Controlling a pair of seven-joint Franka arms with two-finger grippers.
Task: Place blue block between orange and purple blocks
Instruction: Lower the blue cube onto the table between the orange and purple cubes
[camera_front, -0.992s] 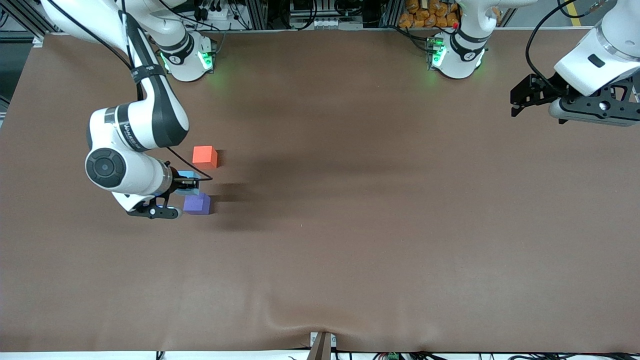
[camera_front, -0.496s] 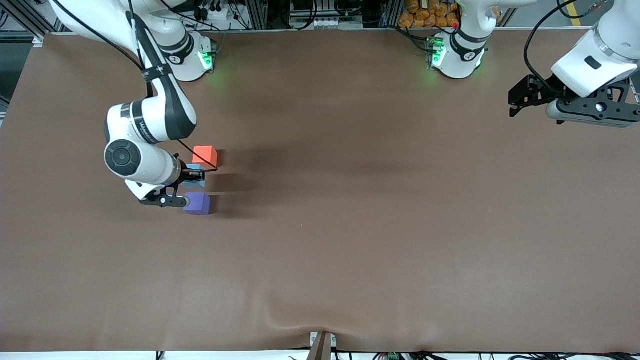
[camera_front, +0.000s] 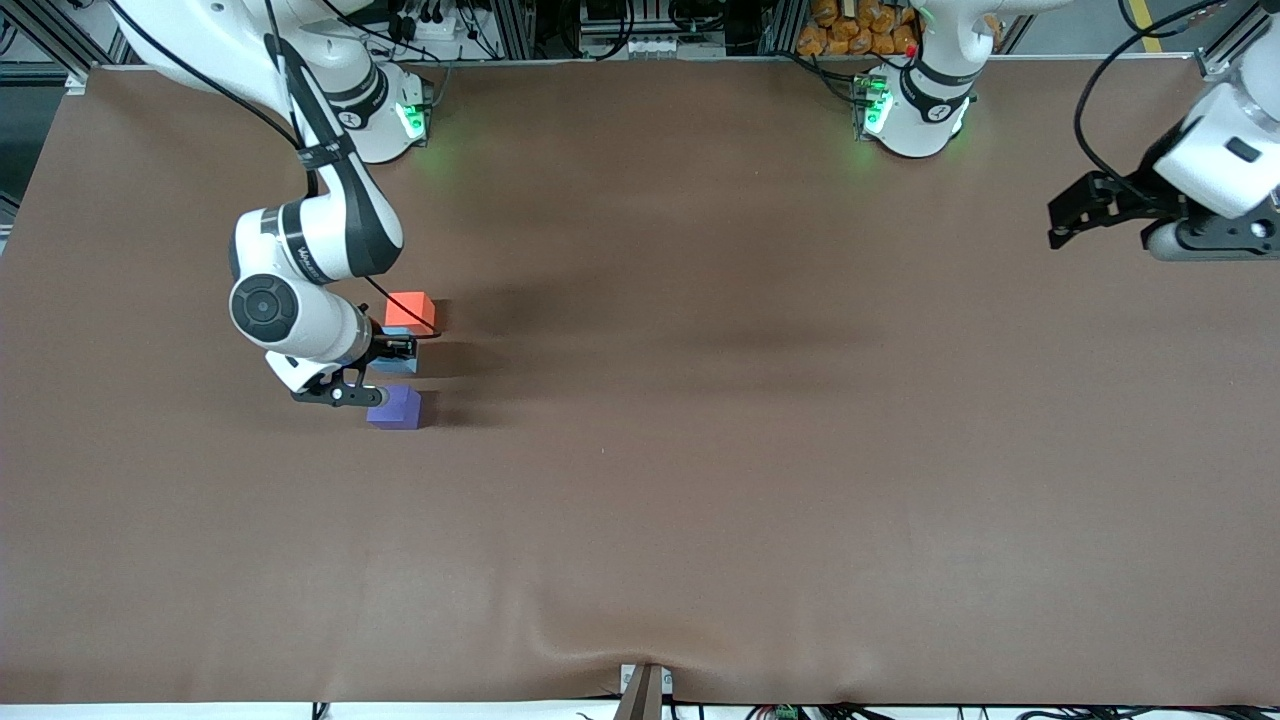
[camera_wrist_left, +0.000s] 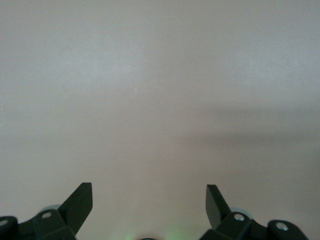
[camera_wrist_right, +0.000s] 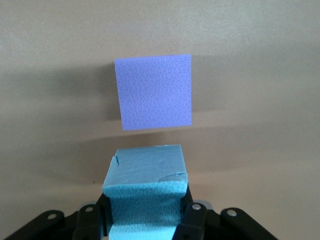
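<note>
Sky-blue, the blue block (camera_wrist_right: 145, 192) sits pinched in my right gripper (camera_front: 392, 350), between the orange block (camera_front: 409, 310) and purple block (camera_wrist_right: 153, 92). My left gripper (camera_wrist_left: 149, 202) waits spread over bare table (camera_front: 750, 450).

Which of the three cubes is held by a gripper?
The blue block, clamped in the right gripper; the orange block and purple block lie free on the table.

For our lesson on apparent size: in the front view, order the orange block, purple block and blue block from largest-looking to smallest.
1. orange block and purple block: look alike, no ranking.
2. blue block: smallest showing, since the right gripper covers part of it.
</note>
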